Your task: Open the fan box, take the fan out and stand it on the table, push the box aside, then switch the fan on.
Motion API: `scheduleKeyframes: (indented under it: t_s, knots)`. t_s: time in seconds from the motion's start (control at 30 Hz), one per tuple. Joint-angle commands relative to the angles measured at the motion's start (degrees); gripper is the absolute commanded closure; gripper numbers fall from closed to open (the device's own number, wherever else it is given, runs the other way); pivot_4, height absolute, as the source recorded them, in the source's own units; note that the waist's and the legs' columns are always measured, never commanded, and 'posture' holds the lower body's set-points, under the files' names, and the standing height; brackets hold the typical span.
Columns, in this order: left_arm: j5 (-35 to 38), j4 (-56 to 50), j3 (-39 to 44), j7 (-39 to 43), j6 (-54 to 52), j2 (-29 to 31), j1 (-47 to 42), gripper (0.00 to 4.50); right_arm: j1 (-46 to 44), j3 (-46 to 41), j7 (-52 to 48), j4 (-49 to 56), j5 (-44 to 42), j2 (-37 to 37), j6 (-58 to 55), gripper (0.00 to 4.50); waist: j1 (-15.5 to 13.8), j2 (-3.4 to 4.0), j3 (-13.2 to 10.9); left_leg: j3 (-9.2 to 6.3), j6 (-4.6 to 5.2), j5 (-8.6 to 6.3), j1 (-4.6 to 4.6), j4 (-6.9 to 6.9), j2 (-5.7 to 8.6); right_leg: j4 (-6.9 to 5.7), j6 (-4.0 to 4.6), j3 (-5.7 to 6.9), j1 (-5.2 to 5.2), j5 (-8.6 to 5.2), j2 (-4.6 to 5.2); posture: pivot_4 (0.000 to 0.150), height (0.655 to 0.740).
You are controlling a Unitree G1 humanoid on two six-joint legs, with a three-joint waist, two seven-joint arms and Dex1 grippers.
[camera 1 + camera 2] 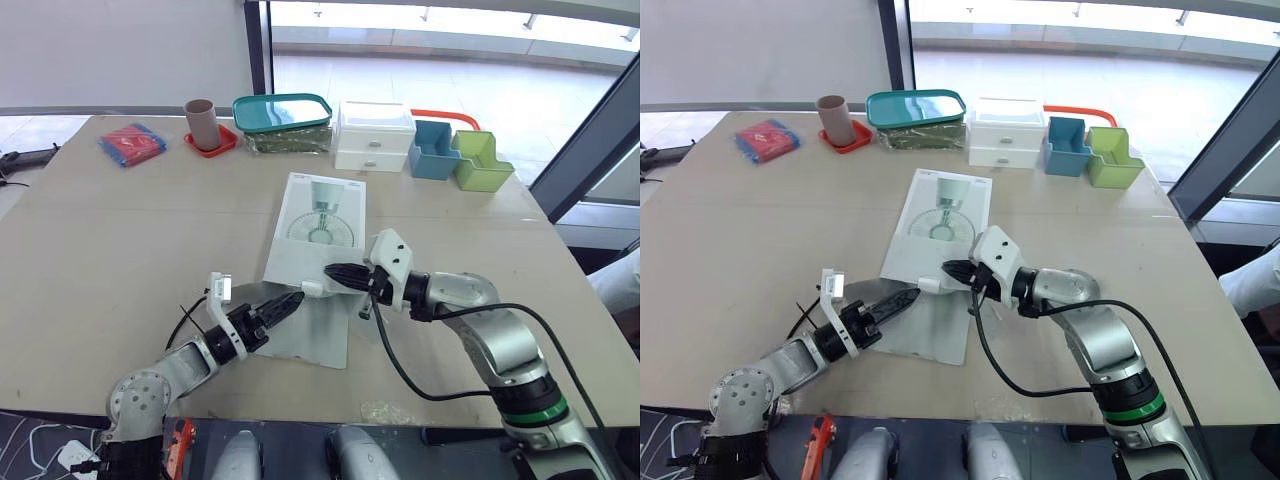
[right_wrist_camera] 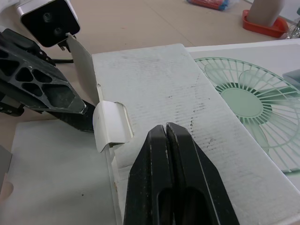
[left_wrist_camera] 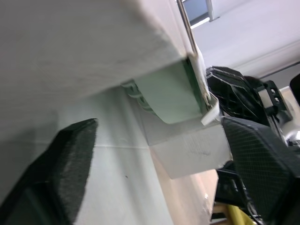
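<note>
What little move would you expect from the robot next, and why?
Probably ease the left gripper forward into the fan box's open end and close on the green fan: its fingers are apart at the mouth, the flap lies flat, and the right gripper, fingers shut, is over the box top.

Flat fan box [image 1: 940, 225], flap [image 1: 925, 330] open; left pincer [image 1: 904, 297], right pincer [image 1: 951, 271] at near end.

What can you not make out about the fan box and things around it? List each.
Fan: a pale green part peeks from the open end of the fan box in the left wrist view; the box hides the rest, switch included.
White drawers: shut, contents hidden, left eye view.
Dark object: cut off by left eye view's left edge.
</note>
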State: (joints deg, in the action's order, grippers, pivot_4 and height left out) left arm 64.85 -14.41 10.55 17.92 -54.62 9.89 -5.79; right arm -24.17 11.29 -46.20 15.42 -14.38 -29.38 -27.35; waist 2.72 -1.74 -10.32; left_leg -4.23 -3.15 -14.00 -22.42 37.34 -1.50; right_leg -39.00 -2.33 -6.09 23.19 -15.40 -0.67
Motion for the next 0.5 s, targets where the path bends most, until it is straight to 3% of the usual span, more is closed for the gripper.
scheduleKeyframes:
  t_s: [0.03,0.5]
  knots:
    - [-1.3,0.4,-0.1,1.0,2.6,-0.3,-1.2,0.05,0.5,0.0,-0.4,-0.2,0.3,-1.0,-1.1,4.50,0.0,0.00,0.0,0.00,0.00,0.00,0.00,0.00,0.00,0.00,0.00,0.00,0.00,0.00,0.00,0.150,0.7400]
    - [-3.8,6.8,3.3,7.4,6.2,6.1,-7.9,0.05,-1.3,0.3,0.3,0.8,-0.3,0.2,-1.6,4.50,0.0,0.00,0.0,0.00,-0.02,0.00,-0.05,-0.02,0.00,0.03,-0.02,0.01,0.04,-0.01,0.00,0.150,0.7400]
